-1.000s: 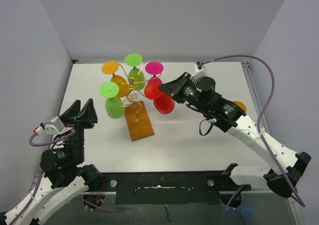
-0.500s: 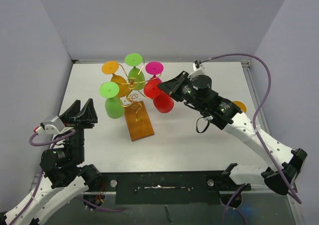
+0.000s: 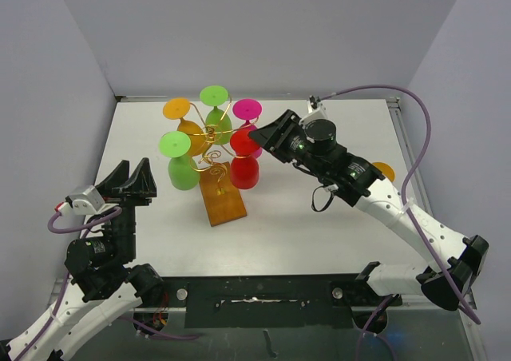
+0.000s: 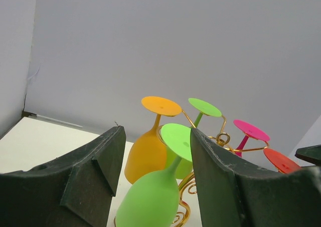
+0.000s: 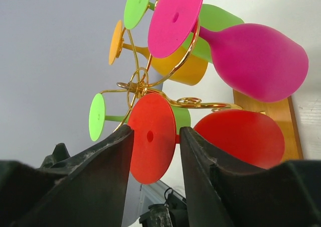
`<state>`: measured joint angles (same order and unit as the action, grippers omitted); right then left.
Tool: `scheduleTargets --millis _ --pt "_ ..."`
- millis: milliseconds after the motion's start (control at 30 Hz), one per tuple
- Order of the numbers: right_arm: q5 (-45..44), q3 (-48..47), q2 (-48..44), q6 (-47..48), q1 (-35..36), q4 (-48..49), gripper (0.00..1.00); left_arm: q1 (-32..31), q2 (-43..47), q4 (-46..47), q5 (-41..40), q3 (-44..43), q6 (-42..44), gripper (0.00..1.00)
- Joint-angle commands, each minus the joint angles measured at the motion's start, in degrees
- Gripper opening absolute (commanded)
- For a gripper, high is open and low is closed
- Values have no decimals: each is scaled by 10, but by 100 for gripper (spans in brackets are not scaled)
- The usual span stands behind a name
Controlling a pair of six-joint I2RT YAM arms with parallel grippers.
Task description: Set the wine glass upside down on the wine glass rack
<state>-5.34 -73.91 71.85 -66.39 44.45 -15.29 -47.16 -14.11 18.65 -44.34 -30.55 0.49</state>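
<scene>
The red wine glass (image 3: pixel 245 172) hangs upside down, bowl down, from a curled arm of the gold wire wine glass rack (image 3: pixel 212 140), just right of its wooden base (image 3: pixel 222 195). My right gripper (image 3: pixel 268 136) is open at the glass's foot. In the right wrist view the red foot disc (image 5: pixel 152 144) stands between the spread fingers (image 5: pixel 108 161), with a gap on the right side, and the red bowl (image 5: pixel 241 136) hangs beyond. My left gripper (image 3: pixel 132 181) is open and holds nothing, left of the rack.
Four more glasses hang upside down on the rack: orange (image 3: pixel 190 135), light green (image 3: pixel 183 172), green at the back (image 3: pixel 217 123) and pink (image 3: pixel 247 109). An orange object (image 3: pixel 385 170) lies behind my right arm. Grey walls close in the table.
My right gripper has opened from shut. The red glass has swung left from tilted to hanging straight down under the rack arm. The left arm has not moved.
</scene>
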Motion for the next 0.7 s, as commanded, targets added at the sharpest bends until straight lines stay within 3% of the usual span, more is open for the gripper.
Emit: scheduleTargets --millis 0,200,333,667 --pt "-3 -8 -20 11 -8 23 47 -2 -4 19 3 -6 6 53" --pt "-38 14 -57 65 -14 23 66 -2 -8 20 8 -15 -9 53" --pt "-126 41 -103 135 -18 -6 72 -3 -9 -10 35 -42 -33 53" --pt "-318 94 -209 253 -68 -134 78 -3 -26 -215 73 -165 -37 54"
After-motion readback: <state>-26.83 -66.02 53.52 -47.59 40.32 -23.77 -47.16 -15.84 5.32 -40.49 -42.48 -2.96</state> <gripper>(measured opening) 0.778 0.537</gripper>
